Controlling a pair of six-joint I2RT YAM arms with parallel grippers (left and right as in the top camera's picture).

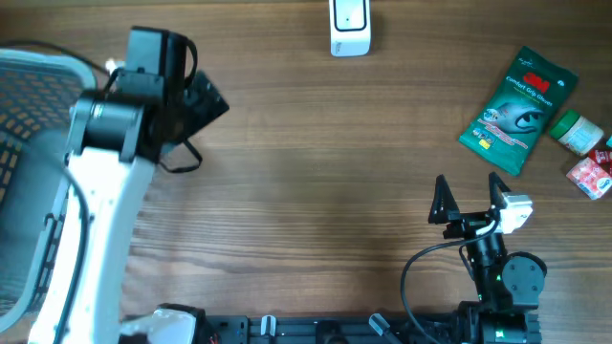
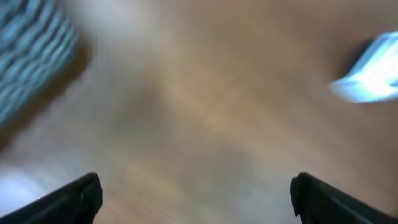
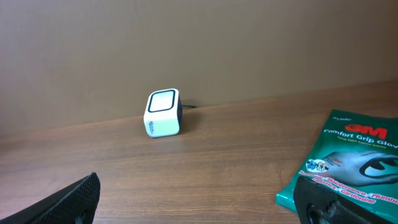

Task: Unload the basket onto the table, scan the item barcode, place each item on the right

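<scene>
Overhead view: a wooden surface (image 1: 316, 172) with a robot arm at each side. A green packet of gloves (image 1: 519, 110) lies flat at the far right, nothing touching it. Just beside it on the right are a small green-capped bottle (image 1: 579, 132) and a red packet (image 1: 591, 175). A small white scanner (image 1: 349, 29) stands at the middle of the far edge, well apart from the packet of gloves. A blue-grey mesh basket (image 1: 29, 72) sits at the left edge.

The right pincer (image 1: 469, 196) is low on the right, near the front edge, pointing toward the packet of gloves but apart from it. Its jaws are spread wide and hold nothing. From the right wrist camera, the right pincer (image 3: 199, 205) frames the scanner (image 3: 163, 113) straight ahead and the packet of gloves (image 3: 348, 168) close on the right.

The left pincer (image 1: 212, 100) is at the upper left, beside the basket. The left wrist picture is badly blurred, but the left pincer (image 2: 196, 196) shows its two dark tips far apart with only bare surface (image 2: 205, 106) between them.
</scene>
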